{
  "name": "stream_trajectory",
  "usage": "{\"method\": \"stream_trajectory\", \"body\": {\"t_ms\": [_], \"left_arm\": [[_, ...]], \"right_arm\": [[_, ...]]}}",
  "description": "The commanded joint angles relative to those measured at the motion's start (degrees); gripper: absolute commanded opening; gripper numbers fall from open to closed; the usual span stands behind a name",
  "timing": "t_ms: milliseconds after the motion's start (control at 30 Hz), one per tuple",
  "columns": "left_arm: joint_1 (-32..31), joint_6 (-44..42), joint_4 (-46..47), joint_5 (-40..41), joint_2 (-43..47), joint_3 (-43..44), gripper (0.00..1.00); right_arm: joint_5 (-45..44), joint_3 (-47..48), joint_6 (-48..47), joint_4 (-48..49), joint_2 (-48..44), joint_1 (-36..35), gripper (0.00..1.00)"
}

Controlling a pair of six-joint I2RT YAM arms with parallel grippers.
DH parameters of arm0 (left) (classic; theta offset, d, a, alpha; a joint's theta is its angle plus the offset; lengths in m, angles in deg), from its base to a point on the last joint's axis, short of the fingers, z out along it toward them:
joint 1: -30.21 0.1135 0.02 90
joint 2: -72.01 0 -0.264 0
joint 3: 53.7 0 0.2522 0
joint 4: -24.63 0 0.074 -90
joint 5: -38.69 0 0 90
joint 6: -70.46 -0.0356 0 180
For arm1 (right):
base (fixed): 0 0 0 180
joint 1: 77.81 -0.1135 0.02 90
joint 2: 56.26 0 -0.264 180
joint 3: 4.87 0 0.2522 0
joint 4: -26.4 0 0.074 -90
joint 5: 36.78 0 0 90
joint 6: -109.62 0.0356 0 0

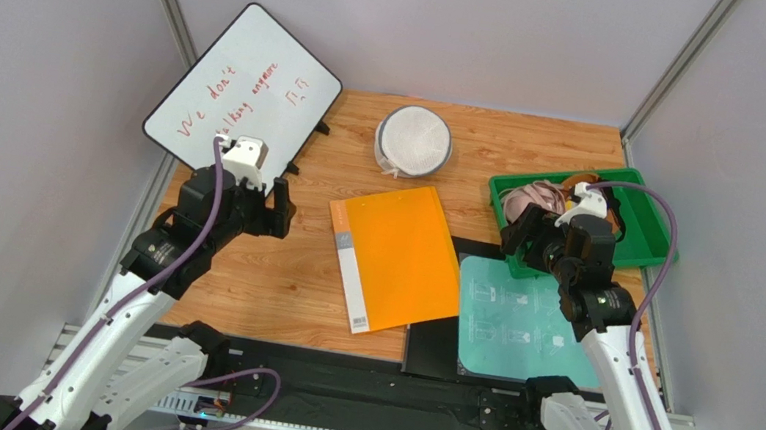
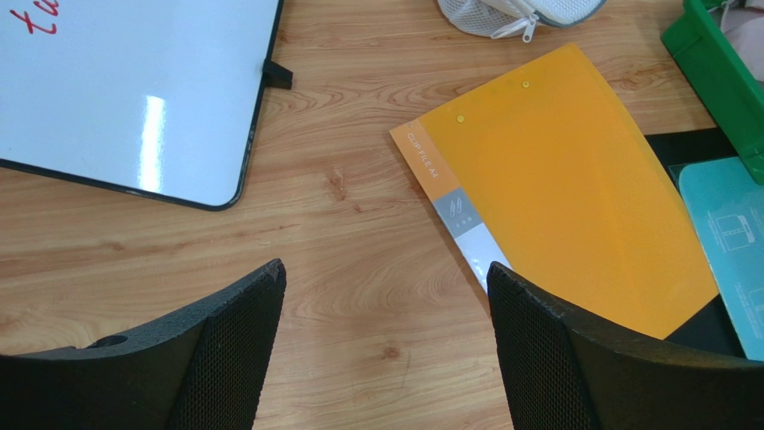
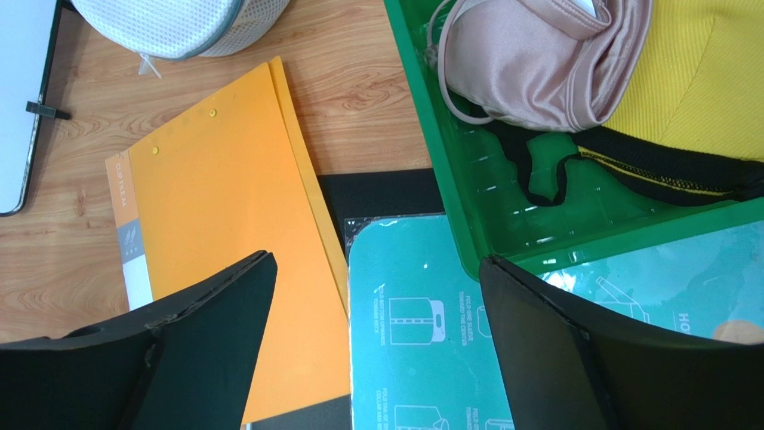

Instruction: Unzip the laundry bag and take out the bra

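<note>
- The left gripper (image 2: 386, 278) has its jaws spread wide and holds nothing. It hangs over bare wood toward the left edge, near the whiteboard (image 1: 243, 86) propped at the far-left corner.
- The right gripper (image 3: 377, 260) is likewise parted and empty. It hovers by the right edge, over the near-left corner of the green tray (image 3: 430, 143) and a teal sheet (image 3: 403, 331).
- An orange clip file (image 1: 399, 256) lies mid-bench between the two.
- The tray holds a pale pink bra (image 3: 538, 54) and some yellow fabric (image 3: 690, 72).
- The laundry bag (image 1: 415, 142) sits at the middle of the far edge with its lid on — well apart from both grippers.
</note>
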Motion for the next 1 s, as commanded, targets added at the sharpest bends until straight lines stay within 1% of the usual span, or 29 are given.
{"method": "stream_trajectory", "body": {"t_ms": [0,167,200,300,400,500,567,600,633,700,733,767,800,833,900,933,967], "left_arm": [[-0.2,-1.0,0.2,-1.2,0.1,1.9,0.88],[-0.2,-2.9,0.2,-5.1,-0.7,2.0,0.89],[-0.2,-3.1,-0.3,-5.3,-0.8,2.5,1.0],[-0.2,-4.8,-2.9,-4.9,-1.9,4.5,1.0],[-0.2,-6.1,-3.6,-2.4,-1.7,4.4,1.0],[-0.2,-5.8,-2.6,-0.6,-0.7,2.6,1.0],[0.0,-5.7,-2.6,-0.4,-0.1,1.7,1.0],[0.1,-5.7,-3.2,0.1,-0.1,1.8,1.0],[0.1,-5.8,-3.8,2.1,0.0,1.6,1.0],[0.3,-6.3,-4.1,4.9,0.6,0.8,1.0],[0.5,-6.8,-4.1,5.5,0.8,0.5,1.0],[0.5,-6.6,-4.1,5.9,0.8,0.2,1.0],[0.8,-6.4,-4.0,5.6,0.8,0.0,1.0],[0.8,-6.4,-4.1,4.8,0.8,0.0,1.0],[0.9,-6.3,-3.8,2.8,0.1,0.0,1.0],[0.9,-6.3,-3.8,2.4,-0.1,0.1,1.0],[0.9,-6.1,-3.9,2.3,-0.4,0.2,1.0]], "right_arm": [[-0.8,4.2,0.5,-1.8,-0.6,-0.1,0.91],[-0.8,8.1,-1.5,-5.7,-0.2,0.1,0.93],[-2.6,9.7,-1.8,-6.4,-0.2,0.2,0.93],[-2.5,12.6,-3.7,-8.4,0.4,0.2,0.93],[-1.8,17.3,-5.9,-8.4,2.1,0.2,0.93],[2.7,22.9,-7.2,-7.9,5.8,0.1,0.93],[5.1,27.0,-6.7,-6.6,10.1,0.1,0.93],[7.6,28.4,-6.0,-5.9,11.7,0.0,0.94],[8.6,29.6,-5.6,-4.8,15.5,-0.5,0.95],[9.3,34.1,-5.3,-4.2,19.7,-1.9,0.96],[9.0,35.5,-5.5,-3.7,24.2,-3.9,0.96],[8.4,38.6,-5.7,-3.4,26.6,-5.1,0.96],[7.6,39.7,-6.0,-3.0,29.0,-6.2,0.96],[7.3,41.3,-5.5,-2.2,33.7,-8.0,0.96],[8.0,44.5,-4.0,-0.8,38.4,-9.1,0.96],[8.5,45.3,-0.9,1.1,42.9,-9.6,0.96],[9.0,45.8,0.9,2.1,45.0,-9.8,0.96]]}}
